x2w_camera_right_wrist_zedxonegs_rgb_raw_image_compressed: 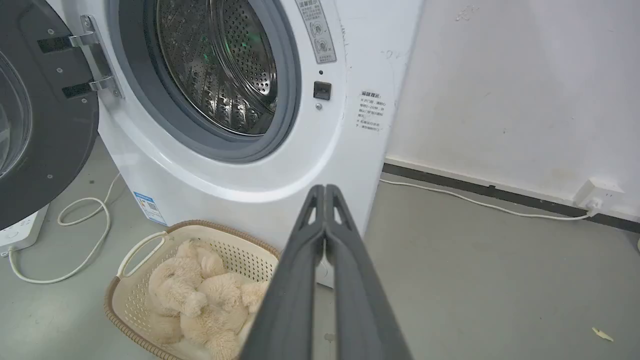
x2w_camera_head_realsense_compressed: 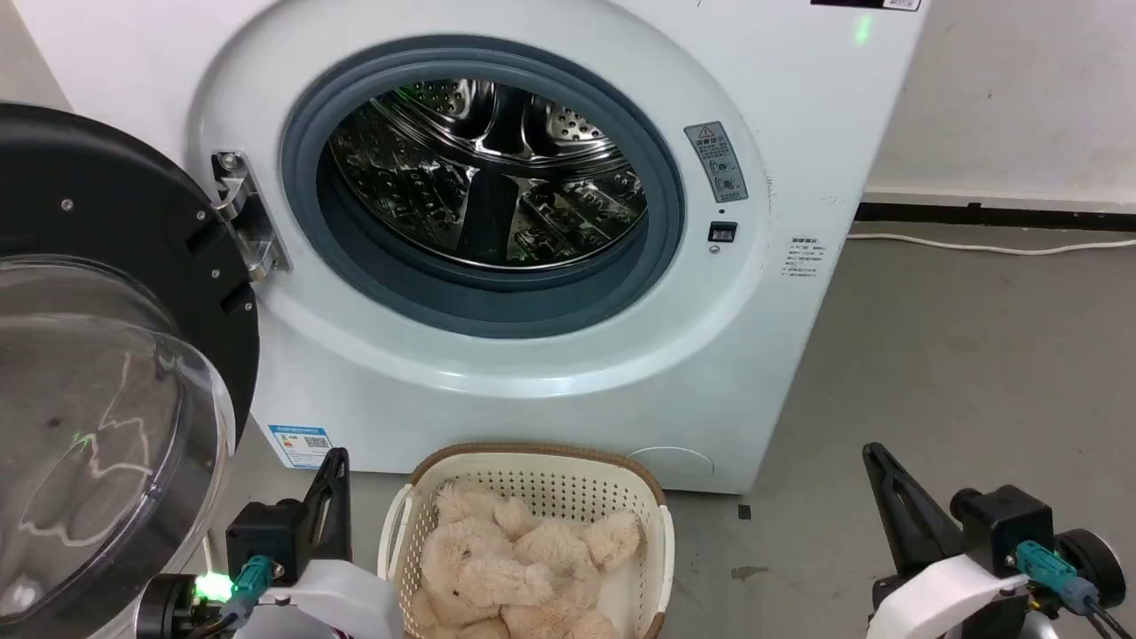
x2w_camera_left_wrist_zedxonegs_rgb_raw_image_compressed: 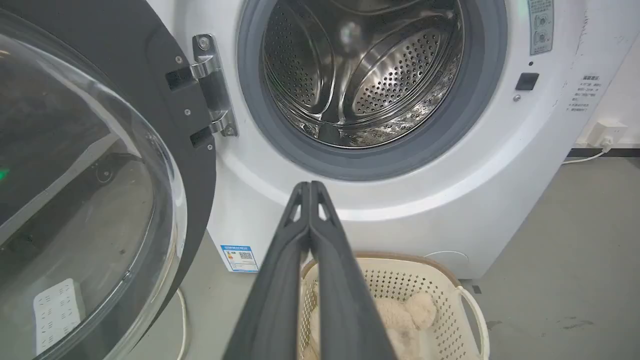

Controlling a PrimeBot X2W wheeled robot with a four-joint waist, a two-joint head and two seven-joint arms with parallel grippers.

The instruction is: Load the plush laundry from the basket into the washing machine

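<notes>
teddy bear (x2w_camera_head_realsense_compressed: 524, 568) lying in the basket (x2w_camera_head_realsense_compressed: 532, 454) on the floor (x2w_camera_head_realsense_compressed: 932, 373), just in front of the washing machine (x2w_camera_head_realsense_compressed: 781, 106), door (x2w_camera_head_realsense_compressed: 89, 204) standing open; left tool (x2w_camera_left_wrist_zedxonegs_rgb_raw_image_compressed: 310, 186) and right tool (x2w_camera_right_wrist_zedxonegs_rgb_raw_image_compressed: 325, 188) both hovering, fingers together, holding nothing

Washing machine (x2w_camera_head_realsense_compressed: 568, 390) stands far centre, its door (x2w_camera_head_realsense_compressed: 133, 293) hanging open to the left and the drum (x2w_camera_head_realsense_compressed: 488, 177) set back behind the opening. Just in front, on the floor (x2w_camera_head_realsense_compressed: 932, 373), sits the basket (x2w_camera_head_realsense_compressed: 541, 449), with the plush laundry (x2w_camera_head_realsense_compressed: 515, 568) lying in it. Left gripper (x2w_camera_head_realsense_compressed: 337, 457) is near, just beside the basket's left. Right gripper (x2w_camera_head_realsense_compressed: 874, 451) is well apart on the right. A cable (x2w_camera_head_realsense_compressed: 976, 246) runs along the far wall (x2w_camera_head_realsense_compressed: 1021, 89), right. What looks like a power strip (x2w_camera_right_wrist_zedxonegs_rgb_raw_image_compressed: 20, 232) lies under the door.
</notes>
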